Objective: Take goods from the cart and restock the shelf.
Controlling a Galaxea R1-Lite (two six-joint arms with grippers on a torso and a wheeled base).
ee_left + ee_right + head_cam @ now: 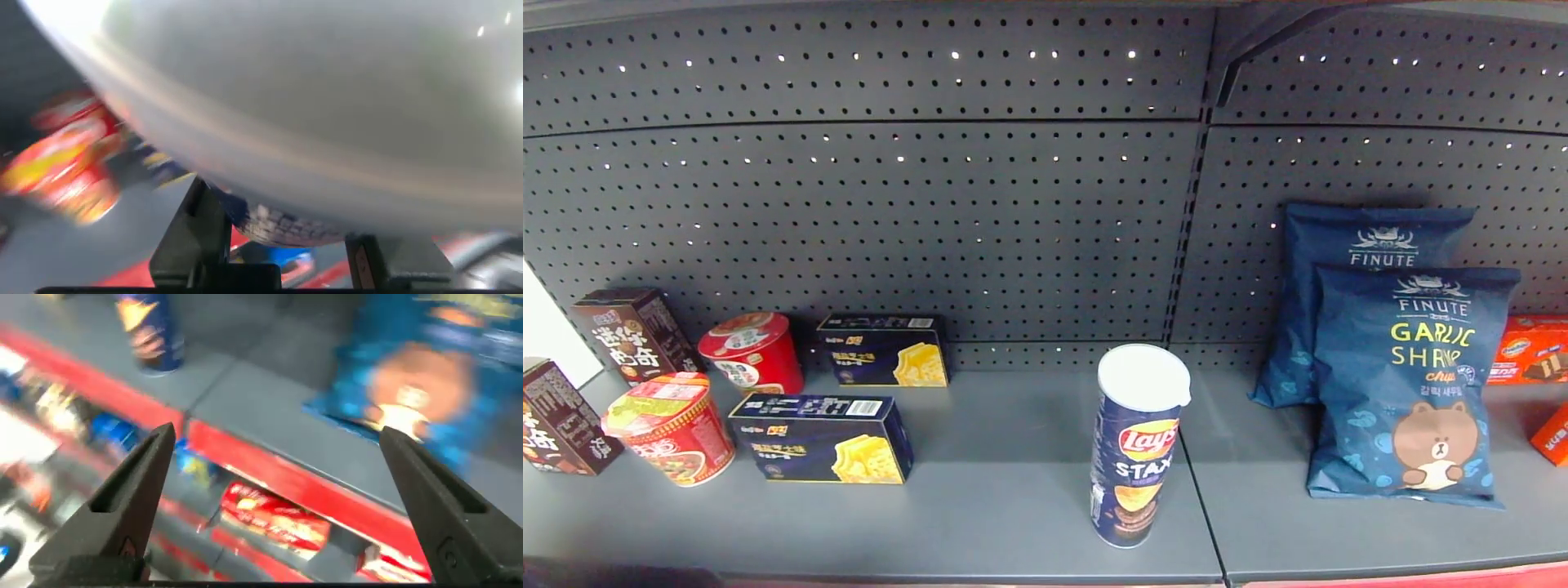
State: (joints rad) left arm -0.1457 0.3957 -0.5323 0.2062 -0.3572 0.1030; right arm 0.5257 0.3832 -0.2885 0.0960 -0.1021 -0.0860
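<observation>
- Both fingers of the right gripper [286, 514] spread wide, empty.
- Tall blue cardboard crisp tube [151, 335] beyond them: probably light, stiff, slick; hold mid-body.

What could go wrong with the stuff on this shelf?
The tall blue chip can with the white lid stands alone near the front of the grey metal shelf; a bump might tip it off. The open right hand hangs close by the shelf's red front edge and could knock it when going in. The two blue snack bags lean upright and may slump if nudged.
</observation>
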